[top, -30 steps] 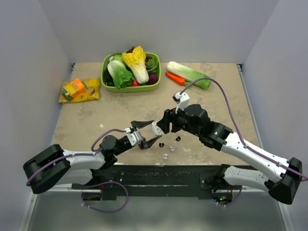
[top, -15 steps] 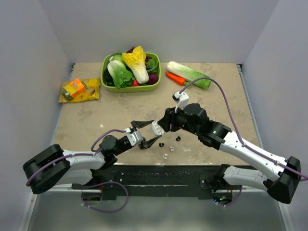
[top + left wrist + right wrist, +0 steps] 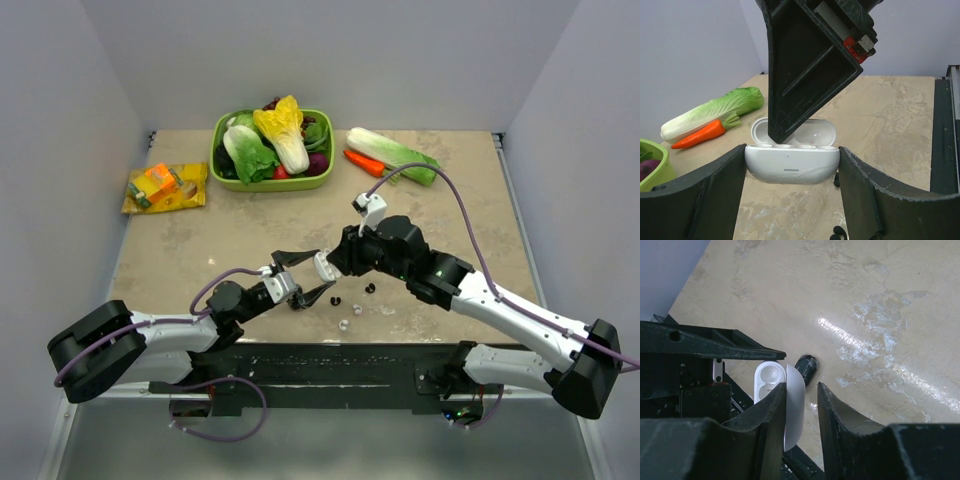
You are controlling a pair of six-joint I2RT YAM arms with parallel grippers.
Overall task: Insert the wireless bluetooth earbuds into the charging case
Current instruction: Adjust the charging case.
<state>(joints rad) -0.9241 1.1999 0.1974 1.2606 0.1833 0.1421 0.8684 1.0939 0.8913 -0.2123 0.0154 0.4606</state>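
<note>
Black right tool [image 3: 801, 390] astride open case [image 3: 791, 162]

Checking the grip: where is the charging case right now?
Centre of the left wrist view, the charging case is clamped, lid open, between the fingers of the left gripper.
</note>
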